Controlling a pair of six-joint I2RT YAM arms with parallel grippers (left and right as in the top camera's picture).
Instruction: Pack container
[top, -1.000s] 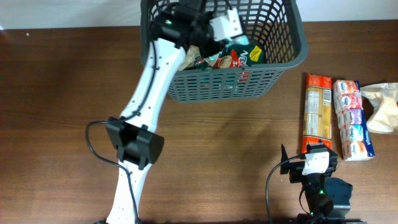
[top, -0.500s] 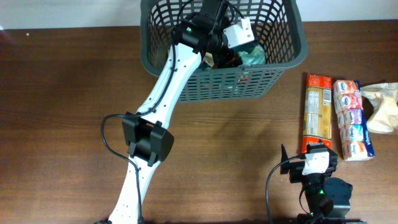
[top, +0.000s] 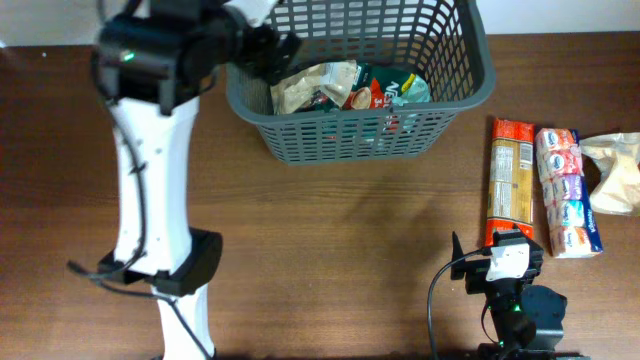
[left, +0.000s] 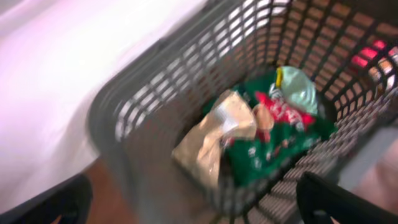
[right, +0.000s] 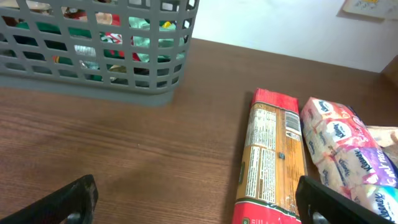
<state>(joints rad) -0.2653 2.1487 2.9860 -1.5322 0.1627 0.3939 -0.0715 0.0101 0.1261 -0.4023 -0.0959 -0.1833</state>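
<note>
A: Where is the container (top: 355, 135)?

B: At the far edge of the tabletop (top: 350, 250), upright. A beige packet (top: 305, 90) and a green packet (top: 385, 88) already lie on its base, partly overlapping.

A: And the arms?

B: The left end effector (left: 193, 190) hangs above the container's left rim, fingers spread wide with nothing between them. The right end effector (right: 196, 190) sits low, well to the near right of the container, also spread and empty.

A: How would the container handle if it had to be steadied?

B: I'd judge it stiff but light for its bulk, so a knock on the wall would probably slide it across the smooth wood. The rim is the sensible place to take hold. The lattice slots would also take a fingertip, but a finger could snag there.

A: What is left to pack?

B: To the right of the container lie a long pasta packet (top: 510, 180), then a tissue pack (top: 567, 190) just beside it, then a crumpled pale bag (top: 615, 175) furthest out. The pasta looks rigid but brittle, so pinch it across its narrow width near the middle. The tissues are soft and will squash. The bag is limp and likely to sag from any grip.

A: Risks?

B: The long packet catching on the container's rim on the way in.
</note>
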